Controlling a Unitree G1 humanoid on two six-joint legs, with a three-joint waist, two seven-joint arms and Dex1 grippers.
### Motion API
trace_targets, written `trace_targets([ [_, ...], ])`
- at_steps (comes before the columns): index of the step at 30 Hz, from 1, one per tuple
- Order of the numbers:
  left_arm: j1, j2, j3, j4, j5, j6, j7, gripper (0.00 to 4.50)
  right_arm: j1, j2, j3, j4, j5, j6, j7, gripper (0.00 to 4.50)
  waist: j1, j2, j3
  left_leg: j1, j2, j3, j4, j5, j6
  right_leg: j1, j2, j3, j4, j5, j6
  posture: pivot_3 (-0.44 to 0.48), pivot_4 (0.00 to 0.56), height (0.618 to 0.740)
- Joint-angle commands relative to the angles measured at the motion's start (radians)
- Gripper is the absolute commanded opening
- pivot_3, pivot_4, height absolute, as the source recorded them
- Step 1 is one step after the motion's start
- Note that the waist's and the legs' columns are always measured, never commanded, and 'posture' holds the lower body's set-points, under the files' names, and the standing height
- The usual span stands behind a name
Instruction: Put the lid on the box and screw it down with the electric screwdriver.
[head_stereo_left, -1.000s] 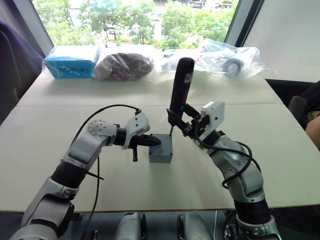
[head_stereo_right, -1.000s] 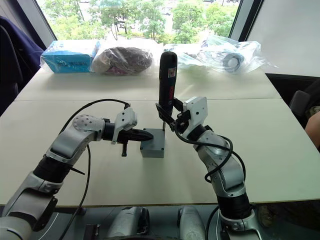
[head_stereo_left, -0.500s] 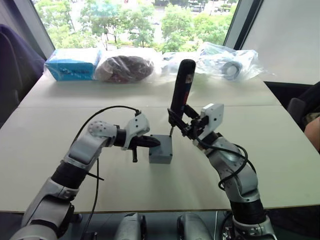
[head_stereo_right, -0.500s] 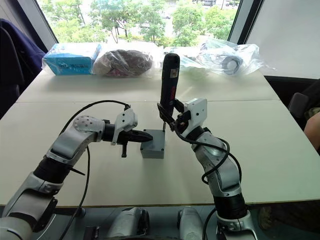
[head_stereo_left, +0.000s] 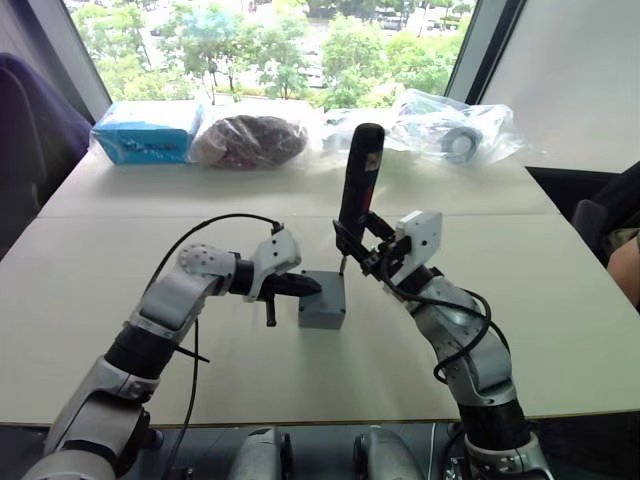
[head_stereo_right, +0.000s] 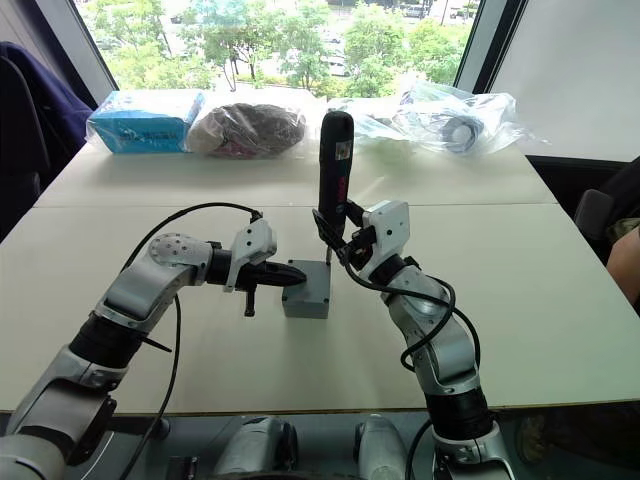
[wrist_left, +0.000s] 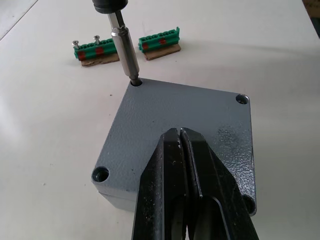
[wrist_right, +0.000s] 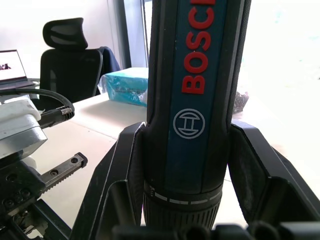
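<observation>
item: screwing step, lid (wrist_left: 182, 130) already seated on box (head_stereo_left: 322, 312) at mid-table. i had the right gripper (head_stereo_left: 368, 243) clamped around the electric screwdriver (head_stereo_left: 356, 185), long axis near upright, bit down in the lid's corner hole. left gripper (wrist_left: 187, 180), fingers pressed together, rested on the lid. next, i judged: drive this screw, then move to another corner.

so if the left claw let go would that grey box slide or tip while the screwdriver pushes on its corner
Probably it slides or turns rather than tips: the box looks squat and sits flat on a smooth table. Its speckled, cast-looking lid suggests it is stiff and fairly heavy for its size. The electric screwdriver bit sits in a corner hole, off centre, so twisting seems likelier; the left claw rests shut on top.
</observation>
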Motion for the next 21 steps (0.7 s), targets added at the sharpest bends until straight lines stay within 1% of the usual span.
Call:
trace_targets([
  [1,0.009,0.002,-0.019,-0.002,0.021,0.009,0.002,0.0,0.065,-0.012,0.028,0.109,-0.024,0.081,0.004,1.82,0.0,0.0,-0.001,0.0,0.0,0.0,-0.001,0.0,0.0,0.0,0.0,0.0,0.0,0.0,0.0,0.0,0.15,0.74],
  [10,0.013,0.003,-0.02,-0.005,0.023,0.011,0.005,0.0,0.088,-0.016,0.048,0.127,-0.038,0.08,0.022,1.82,-0.002,-0.001,-0.003,0.006,-0.001,0.0,-0.009,0.0,0.0,0.0,-0.006,0.0,-0.003,-0.002,-0.004,0.0,0.15,0.74],
  [17,0.01,0.002,-0.017,-0.001,0.027,0.009,0.005,0.0,0.092,-0.02,0.053,0.134,-0.037,0.091,0.035,1.82,-0.003,-0.001,-0.004,0.012,-0.001,0.0,-0.014,-0.001,-0.002,0.003,-0.009,0.0,-0.007,-0.003,-0.005,0.0,0.15,0.74],
  [21,0.009,-0.001,-0.016,0.001,0.029,0.009,0.005,0.0,0.088,-0.021,0.05,0.133,-0.039,0.09,0.037,1.82,-0.003,-0.001,-0.008,0.015,-0.003,0.0,-0.024,-0.001,-0.005,0.004,-0.011,0.0,-0.014,-0.003,-0.006,0.0,0.15,0.74],
])
